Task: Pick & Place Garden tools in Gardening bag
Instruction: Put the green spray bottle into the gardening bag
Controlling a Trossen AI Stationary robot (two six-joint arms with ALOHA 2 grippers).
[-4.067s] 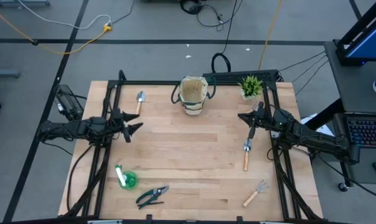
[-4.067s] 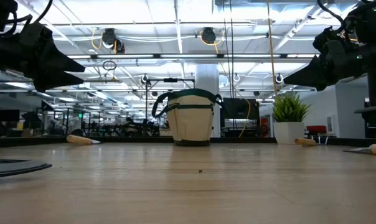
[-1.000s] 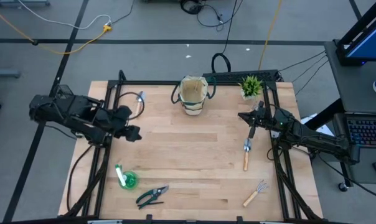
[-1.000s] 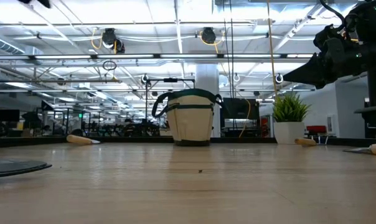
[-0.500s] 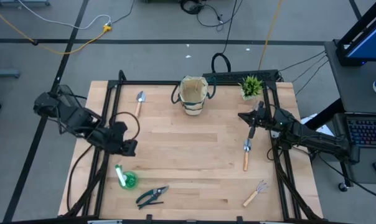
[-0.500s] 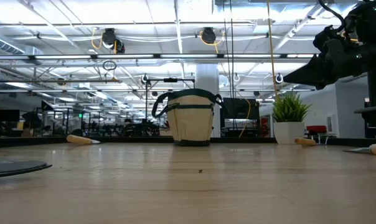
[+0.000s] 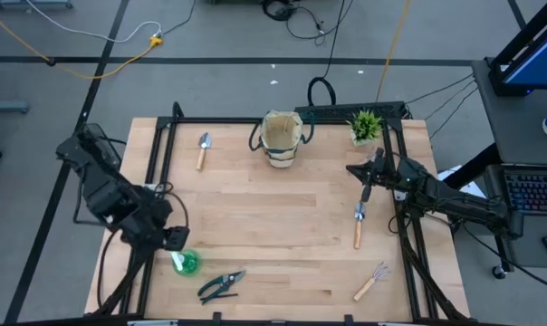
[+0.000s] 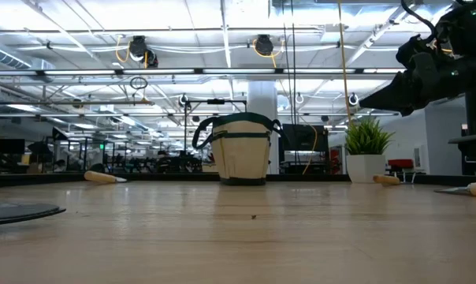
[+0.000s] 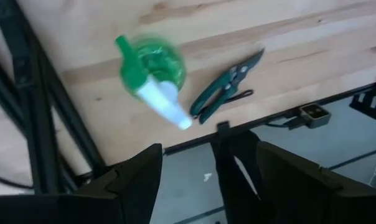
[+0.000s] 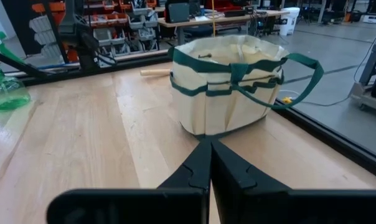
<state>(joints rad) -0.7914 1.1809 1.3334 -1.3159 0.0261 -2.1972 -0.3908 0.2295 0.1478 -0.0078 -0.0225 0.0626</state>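
Five tools lie loose on the table (image 7: 283, 217) and none is in the bag (image 7: 280, 139), so you have the whole job ahead. Your left gripper (image 7: 172, 238) hangs well above the bottle (image 7: 185, 263) near the table's front left corner, jaws spread wide and empty; the bottle lies on its side with its white nozzle (image 9: 166, 106) pointing toward the edge, and the shears (image 7: 221, 284) sit just beside it. The round bottle is your main risk: close on the curved body off-centre and it can roll or squirt out of the jaws, perhaps over the near edge or into the shears. Come down too steeply and a fingertip may push the bottle away rather than straddle it. The nozzle neck looks like the narrower, steadier place to pinch, though it may swing once lifted. The bag stands well apart, at the back centre, with soft walls and loop handles; a tall bottle carried low could catch the rim or a handle and tip the bag. Your right gripper (image 7: 366, 172) waits with jaws shut over the right side, above one trowel (image 7: 359, 224), facing the bag; keep it out of the left arm's path. The other trowel (image 7: 202, 148) lies back left, the rake (image 7: 372, 281) front right.
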